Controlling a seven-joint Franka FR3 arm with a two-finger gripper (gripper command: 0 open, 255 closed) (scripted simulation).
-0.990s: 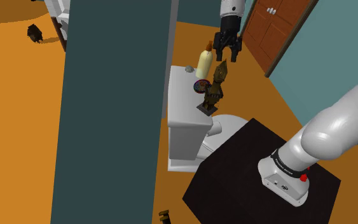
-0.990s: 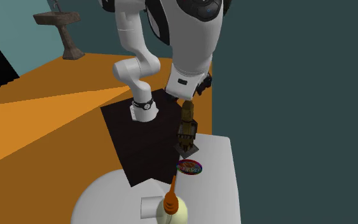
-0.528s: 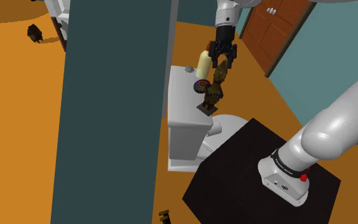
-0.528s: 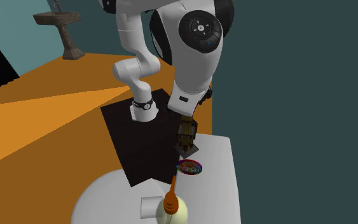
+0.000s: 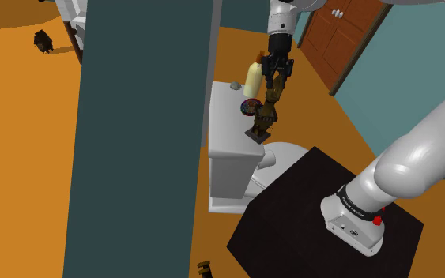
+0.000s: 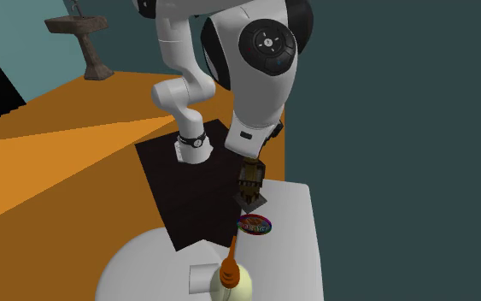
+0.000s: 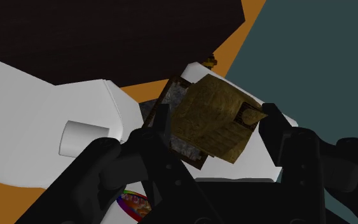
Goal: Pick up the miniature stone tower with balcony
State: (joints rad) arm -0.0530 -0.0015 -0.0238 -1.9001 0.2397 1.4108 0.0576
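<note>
Jaws are open around the upper part of the brown stone tower (image 7: 212, 121), and in the wrist view a black finger (image 7: 160, 137) stands on each side of its sloped roof. Its dark base rests on the lid of the white toilet tank (image 5: 224, 118). Reading the shoulder view from left to right, you have a small grey object (image 5: 235, 85) at the lid's far end, then a cream bottle with an orange top (image 5: 253, 77). Next is a multi-coloured disc (image 5: 250, 105), and then the tower (image 5: 265, 117), just beside the disc and close to the lid's right edge. The black stand (image 5: 292, 213) lies further right and lower. A grip here would be high and sit on slanted faces, so a quick lift could let the tower slide or pivot between the pads. If the base swings, it may clip the disc or the bottle. If the tower slips free this near the edge, it would likely drop off the tank.
</note>
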